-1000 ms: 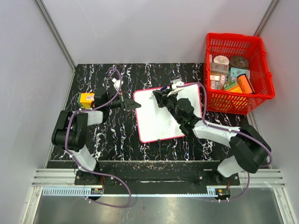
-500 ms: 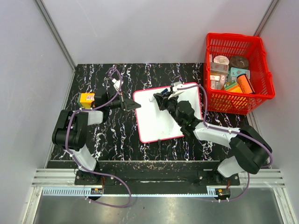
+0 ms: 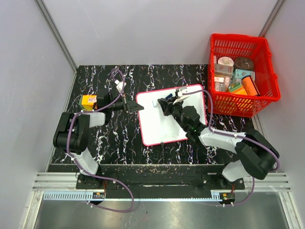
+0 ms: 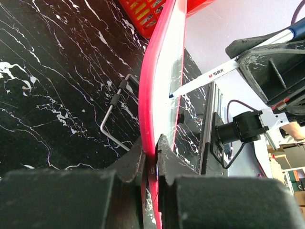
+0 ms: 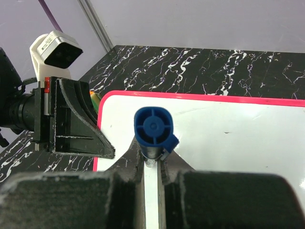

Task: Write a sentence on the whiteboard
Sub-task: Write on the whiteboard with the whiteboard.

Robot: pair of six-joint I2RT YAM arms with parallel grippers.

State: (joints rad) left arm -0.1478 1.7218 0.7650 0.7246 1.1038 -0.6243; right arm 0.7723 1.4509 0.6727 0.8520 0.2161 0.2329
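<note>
While the whiteboard (image 3: 162, 129) was propped up over the black bench (image 3: 109, 138) near the red basket (image 3: 240, 43), the left gripper (image 4: 153, 143) pinched its left edge, and the right gripper (image 5: 153, 152) was clamped on a blue-capped marker (image 5: 152, 126) touching the board.

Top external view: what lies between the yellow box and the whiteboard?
In the top view, the left pincer and its wrist, shut on the whiteboard at its left edge.

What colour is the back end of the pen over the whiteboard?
Blue; the round plastic pen end shows best in the right wrist view.
</note>
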